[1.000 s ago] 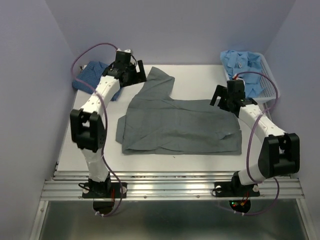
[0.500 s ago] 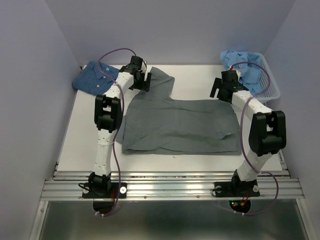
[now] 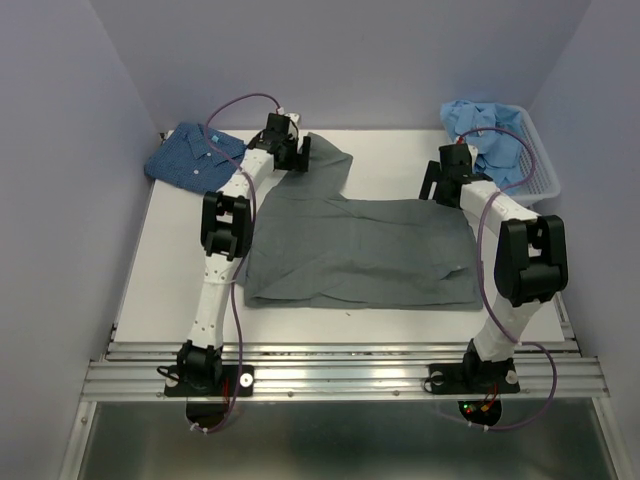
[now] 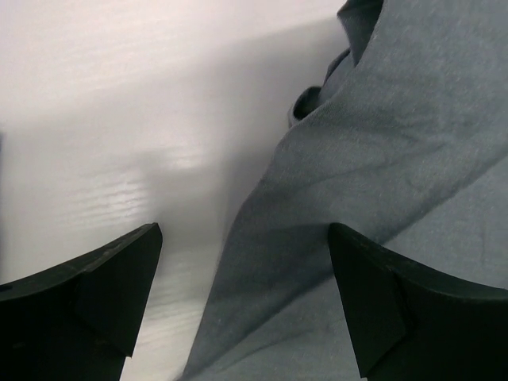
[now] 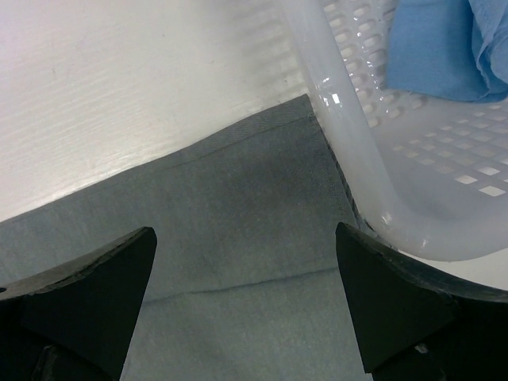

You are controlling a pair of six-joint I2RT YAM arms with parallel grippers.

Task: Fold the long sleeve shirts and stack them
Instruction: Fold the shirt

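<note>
A dark grey shirt [image 3: 360, 250] lies partly folded across the table's middle, one part reaching to the back [image 3: 322, 165]. My left gripper [image 3: 298, 152] is open and empty over that part's left edge [image 4: 333, 198]. My right gripper [image 3: 440, 185] is open and empty over the shirt's back right corner [image 5: 238, 206], next to the basket. A folded dark blue patterned shirt [image 3: 190, 155] lies at the back left. Light blue shirts [image 3: 490, 125] fill the white basket [image 3: 540, 170].
The white slatted basket's wall [image 5: 373, 143] stands right beside the right gripper, with light blue cloth [image 5: 444, 40] inside. Purple walls close in the table on three sides. Bare white table [image 4: 119, 119] lies left of the grey shirt.
Both arms have reached toward the back. The left gripper came down to the grey shirt's back part. The right gripper moved back along the shirt's right side toward the basket.
</note>
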